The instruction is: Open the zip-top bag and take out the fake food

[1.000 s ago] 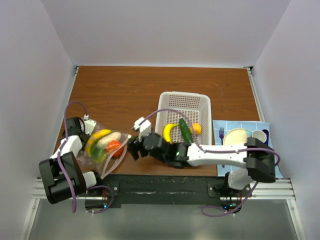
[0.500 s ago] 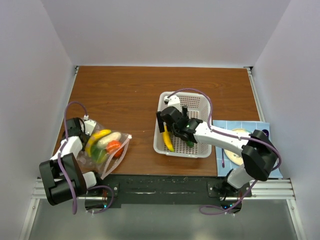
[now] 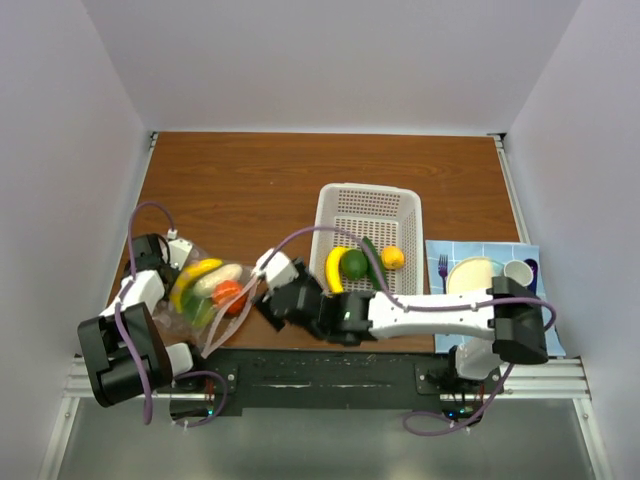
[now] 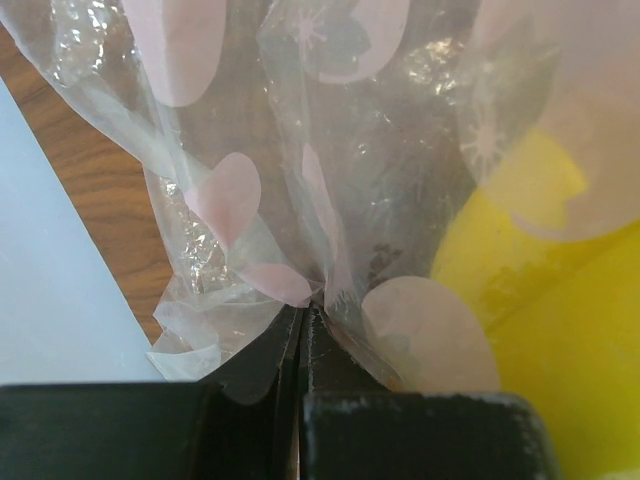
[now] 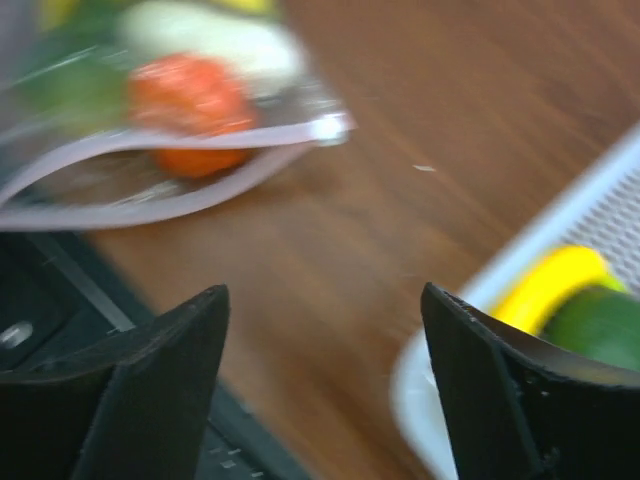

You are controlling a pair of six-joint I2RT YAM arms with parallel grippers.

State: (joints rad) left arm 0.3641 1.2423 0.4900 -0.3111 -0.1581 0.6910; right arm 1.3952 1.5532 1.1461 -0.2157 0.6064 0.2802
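Setup was pretty plain: a brown wood-grain table [image 3: 250, 180] boxed in by a white back wall [image 3: 330, 60], a left wall [image 3: 60, 150] and a right wall [image 3: 585, 120], all lit soft and even. A silver metal rail [image 3: 90, 375] with a black plate [image 3: 320, 365] ran along the near edge, with dull grey floor [image 3: 330, 450] below.

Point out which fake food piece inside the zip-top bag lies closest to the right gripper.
The orange-red piece, just behind the zip edge of the zip-top bag, facing the right gripper; the banana, white piece and green pieces sit deeper in.
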